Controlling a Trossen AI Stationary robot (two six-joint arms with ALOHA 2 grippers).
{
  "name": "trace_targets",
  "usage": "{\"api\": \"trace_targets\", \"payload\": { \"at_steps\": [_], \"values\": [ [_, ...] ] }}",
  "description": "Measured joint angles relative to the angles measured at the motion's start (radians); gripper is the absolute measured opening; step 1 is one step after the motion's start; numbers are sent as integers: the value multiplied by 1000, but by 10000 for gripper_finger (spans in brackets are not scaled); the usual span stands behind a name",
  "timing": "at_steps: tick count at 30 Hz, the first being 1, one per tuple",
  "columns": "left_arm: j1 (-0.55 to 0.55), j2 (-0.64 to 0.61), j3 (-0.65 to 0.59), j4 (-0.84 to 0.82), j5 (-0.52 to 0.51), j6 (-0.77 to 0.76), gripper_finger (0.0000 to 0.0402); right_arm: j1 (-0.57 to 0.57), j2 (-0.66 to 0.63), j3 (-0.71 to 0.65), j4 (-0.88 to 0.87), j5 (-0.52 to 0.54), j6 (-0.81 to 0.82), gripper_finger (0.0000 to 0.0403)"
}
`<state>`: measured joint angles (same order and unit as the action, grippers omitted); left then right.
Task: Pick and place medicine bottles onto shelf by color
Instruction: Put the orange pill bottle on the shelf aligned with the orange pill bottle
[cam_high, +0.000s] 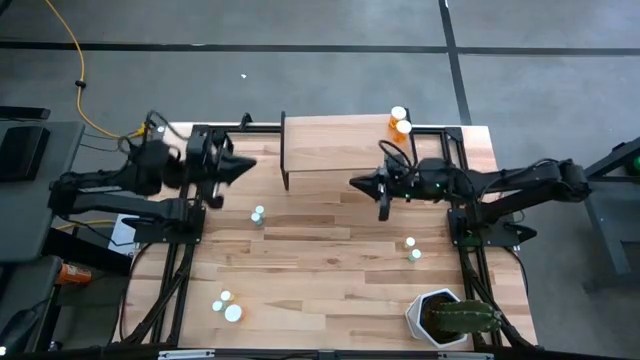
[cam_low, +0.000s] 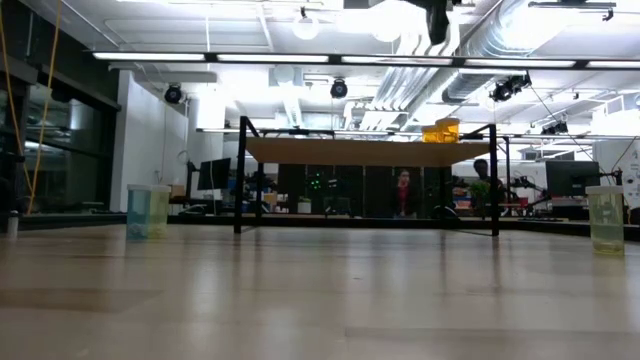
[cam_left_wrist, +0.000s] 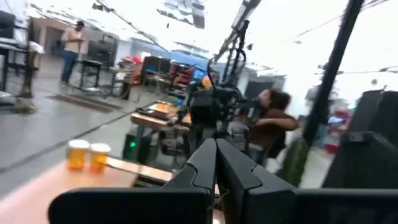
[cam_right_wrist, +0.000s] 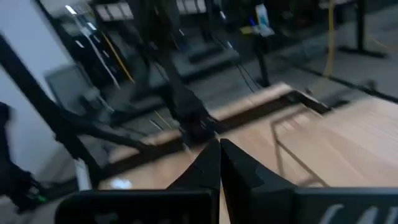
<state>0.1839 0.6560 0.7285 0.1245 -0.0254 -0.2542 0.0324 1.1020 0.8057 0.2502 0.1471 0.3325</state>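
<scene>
The shelf (cam_high: 335, 150) stands at the table's far middle, with two orange medicine bottles (cam_high: 400, 121) on its far right corner, also seen in the low view (cam_low: 440, 130) and the left wrist view (cam_left_wrist: 87, 154). On the table stand two pale bottles (cam_high: 258, 214) left of centre, two greenish ones (cam_high: 412, 248) at the right, and two pale blue ones (cam_high: 226, 305) and a larger orange one near the front left. My left gripper (cam_high: 252, 164) hangs shut in the air left of the shelf, holding nothing (cam_left_wrist: 216, 155). My right gripper (cam_high: 354, 183) hangs shut by the shelf's near edge, also holding nothing (cam_right_wrist: 219, 152).
A white pot with a green plant (cam_high: 445, 318) stands at the near right corner. The shelf's black legs (cam_low: 241, 175) rise from the far part of the table. People show in the room behind. Bare wood lies in the table's middle (cam_high: 330, 260).
</scene>
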Motion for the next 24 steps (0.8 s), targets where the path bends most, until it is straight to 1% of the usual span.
{"api": "trace_targets", "payload": {
  "at_steps": [3,6,9,15,19,22,24],
  "values": [
    [-73,-64,-86,13,-43,-14,0,31,12,-10,48,18,0,0],
    [-117,-100,-126,10,-70,-23,0,49,13,-4,47,64,-18,0],
    [-126,-111,-131,10,-93,1,0,55,8,-3,70,91,-75,0],
    [-125,-108,-131,7,-110,29,0,53,8,-2,59,85,-117,0],
    [-125,-110,-131,8,-121,18,1,53,8,-2,54,84,-159,0],
    [-125,-91,-131,27,-125,-33,19,53,8,-2,54,83,-169,0],
    [-131,-68,-126,36,-115,-59,45,53,8,-2,53,81,-169,0]
  ]
}}
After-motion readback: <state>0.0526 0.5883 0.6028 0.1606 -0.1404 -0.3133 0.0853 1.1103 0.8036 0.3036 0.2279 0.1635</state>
